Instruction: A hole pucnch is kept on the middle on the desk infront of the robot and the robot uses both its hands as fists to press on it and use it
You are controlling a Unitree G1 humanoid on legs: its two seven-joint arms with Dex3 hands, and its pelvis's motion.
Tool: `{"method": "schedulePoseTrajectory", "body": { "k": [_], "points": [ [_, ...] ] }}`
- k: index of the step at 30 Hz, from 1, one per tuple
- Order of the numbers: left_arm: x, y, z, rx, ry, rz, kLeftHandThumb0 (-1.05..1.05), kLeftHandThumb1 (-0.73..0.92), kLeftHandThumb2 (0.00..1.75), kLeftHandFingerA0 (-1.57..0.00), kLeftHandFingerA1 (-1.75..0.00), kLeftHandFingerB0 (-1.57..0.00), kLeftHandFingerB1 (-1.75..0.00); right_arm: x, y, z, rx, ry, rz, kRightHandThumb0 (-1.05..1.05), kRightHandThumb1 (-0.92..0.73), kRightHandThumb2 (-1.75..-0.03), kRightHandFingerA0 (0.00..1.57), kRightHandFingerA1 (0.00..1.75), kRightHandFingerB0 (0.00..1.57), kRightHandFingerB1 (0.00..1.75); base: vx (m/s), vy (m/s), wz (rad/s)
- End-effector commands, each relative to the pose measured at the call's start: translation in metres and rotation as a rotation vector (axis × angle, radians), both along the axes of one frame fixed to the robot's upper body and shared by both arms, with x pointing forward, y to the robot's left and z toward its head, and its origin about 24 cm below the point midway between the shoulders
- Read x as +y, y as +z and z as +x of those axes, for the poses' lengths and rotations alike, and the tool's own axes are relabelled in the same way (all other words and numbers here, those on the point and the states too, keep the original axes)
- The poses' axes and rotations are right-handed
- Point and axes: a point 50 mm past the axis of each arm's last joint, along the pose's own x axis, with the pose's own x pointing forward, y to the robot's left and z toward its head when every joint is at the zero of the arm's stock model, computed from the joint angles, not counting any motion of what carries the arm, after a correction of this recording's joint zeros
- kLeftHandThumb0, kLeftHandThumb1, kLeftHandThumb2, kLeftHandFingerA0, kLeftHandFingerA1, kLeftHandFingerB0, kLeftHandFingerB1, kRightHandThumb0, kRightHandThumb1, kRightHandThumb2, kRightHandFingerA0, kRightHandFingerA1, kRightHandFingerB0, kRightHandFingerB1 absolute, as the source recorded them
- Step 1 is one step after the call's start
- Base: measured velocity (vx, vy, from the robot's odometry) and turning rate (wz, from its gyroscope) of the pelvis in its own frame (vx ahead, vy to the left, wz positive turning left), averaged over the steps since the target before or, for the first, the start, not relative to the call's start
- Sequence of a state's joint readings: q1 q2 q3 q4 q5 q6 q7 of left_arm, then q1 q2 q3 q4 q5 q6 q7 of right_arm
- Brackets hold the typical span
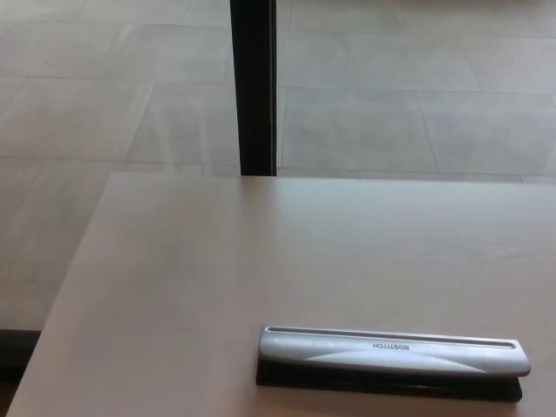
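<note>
Looks like an office or similar indoor workspace. Evidence: plain light-wood laminate counter (261, 261), bare top, w/ a silver multi-hole punch (393, 356) on a black base, brand text "BOSTITCH" on the lever, i.e. desk stationery. Beyond the counter edge: floor (417, 104) of large pale grey square tiles w/ thin seams, commercial-looking. A black vertical post (254, 87) stands behind the counter, maybe a frame or partition, can't tell which. No home-type furnishings visible.

No part of the robot showed in the head view. Neither the left hand nor the right hand was visible.
</note>
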State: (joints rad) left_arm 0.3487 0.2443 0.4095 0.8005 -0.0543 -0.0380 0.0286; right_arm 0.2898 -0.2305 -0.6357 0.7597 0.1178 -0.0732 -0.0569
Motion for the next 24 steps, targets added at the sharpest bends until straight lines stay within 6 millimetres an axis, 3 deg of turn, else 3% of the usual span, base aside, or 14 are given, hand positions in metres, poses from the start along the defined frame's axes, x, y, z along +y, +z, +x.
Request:
{"method": "schedulePoseTrajectory", "body": {
  "k": [1, 2, 3, 5, 6, 7, 8, 9, 12, 15, 16, 19, 20, 24],
  "points": [
    [0.035, 0.023, 0.02, -0.242, 0.401, 0.078, -0.42, 0.4, 0.8, -1.1, -0.94, -0.82, -0.87, -0.054, 0.045, 0.023, -0.39, -0.486, 0.011, -0.52, -0.67, -0.61, 0.65, 0.82, 0.47, 0.48, 0.0, 0.0, 0.0],
    [0.036, 0.025, 0.021, -0.259, 0.413, 0.082, -0.42, 0.4, 0.8, -1.1, -0.94, -0.82, -0.87, -0.056, 0.048, 0.025, -0.4, -0.492, 0.008, -0.52, -0.67, -0.61, 0.65, 0.82, 0.47, 0.48, 0.0, 0.0, 0.0],
    [0.039, 0.03, 0.027, -0.31, 0.421, 0.097, -0.47, 0.43, 0.77, -1.07, -0.86, -0.85, -0.79, -0.061, 0.056, 0.03, -0.457, -0.515, 0.003, -0.51, -0.67, -0.61, 0.68, 1.14, 0.41, 0.49, 0.0, 0.0, 0.0],
    [0.049, 0.06, 0.063, -0.493, 0.438, 0.171, -0.59, 0.53, 0.71, -1.01, -0.85, -0.76, -0.69, -0.08, 0.089, 0.052, -0.568, -0.505, -0.043, -0.52, -0.69, -0.61, 0.6, 0.74, 0.32, 0.45, 0.0, 0.0, 0.0],
    [0.052, 0.074, 0.077, -0.558, 0.441, 0.19, -0.62, 0.57, 0.69, -1.04, -0.83, -0.69, -0.66, -0.086, 0.102, 0.061, -0.627, -0.501, -0.051, -0.53, -0.71, -0.62, 0.49, 0.67, 0.29, 0.44, 0.0, 0.0, 0.0],
    [0.055, 0.088, 0.092, -0.62, 0.442, 0.197, -0.63, 0.62, 0.7, -0.98, -0.76, -0.67, -0.66, -0.09, 0.117, 0.07, -0.701, -0.49, -0.059, -0.57, -0.56, -0.96, 0.49, 0.7, 0.24, 0.54, 0.0, 0.0, 0.0],
    [0.056, 0.095, 0.099, -0.64, 0.429, 0.212, -0.63, 0.62, 0.7, -0.98, -0.76, -0.67, -0.66, -0.091, 0.125, 0.074, -0.737, -0.479, -0.071, -0.57, -0.56, -0.96, 0.49, 0.7, 0.24, 0.54, 0.0, 0.0, 0.0],
    [0.059, 0.109, 0.112, -0.711, 0.412, 0.224, -0.63, 0.65, 0.68, -0.97, -0.71, -0.72, -0.68, -0.092, 0.141, 0.083, -0.779, -0.47, -0.108, -0.57, -0.77, -0.64, 0.61, 0.68, 0.29, 0.44, 0.0, 0.0, 0.0],
    [0.061, 0.155, 0.154, -0.896, 0.324, 0.274, -0.63, 0.67, 0.75, -1.1, -0.77, -0.69, -0.62, -0.097, 0.184, 0.105, -0.915, -0.463, -0.153, -0.45, -0.71, -0.76, 0.95, 0.64, 0.41, 0.46, 0.0, 0.0, 0.0],
    [0.05, 0.195, 0.18, -1.094, 0.28, 0.227, -0.52, 0.43, 1.04, -1.14, -1.04, -0.78, -0.7, -0.09, 0.212, 0.121, -1.036, -0.432, -0.159, -0.37, -0.53, -0.95, 1.15, 0.76, 0.69, 0.54, 0.0, 0.0, 0.0],
    [0.039, 0.221, 0.194, -1.169, 0.223, 0.217, -0.53, 0.45, 0.93, -1.17, -1.28, -1.06, -0.61, -0.083, 0.228, 0.132, -1.09, -0.382, -0.173, -0.36, -0.46, -1.03, 1.24, 0.97, 0.91, 0.61, 0.0, 0.0, 0.0],
    [0.007, 0.269, 0.218, -1.32, 0.101, 0.186, -0.31, 0.68, 0.78, -0.95, -1.56, -0.81, -1.02, -0.063, 0.258, 0.151, -1.205, -0.287, -0.196, -0.37, -0.36, -1.11, 1.27, 1.42, 1.08, 0.84, 0.0, 0.0, 0.0],
    [-0.007, 0.283, 0.224, -1.359, 0.051, 0.181, -0.22, 0.76, 0.78, -0.82, -1.7, -0.68, -1.26, -0.055, 0.267, 0.156, -1.226, -0.245, -0.208, -0.4, -0.4, -1.1, 1.42, 1.36, 1.07, 1.01, 0.0, 0.0, 0.0],
    [-0.064, 0.318, 0.251, -1.552, -0.105, 0.072, -0.03, 0.83, 0.86, -0.66, -1.75, -0.6, -1.22, -0.007, 0.298, 0.176, -1.415, -0.007, -0.157, -0.46, -0.35, -1.06, 1.24, 1.57, 1.1, 1.01, 0.0, 0.0, 0.0]
  ]
}}
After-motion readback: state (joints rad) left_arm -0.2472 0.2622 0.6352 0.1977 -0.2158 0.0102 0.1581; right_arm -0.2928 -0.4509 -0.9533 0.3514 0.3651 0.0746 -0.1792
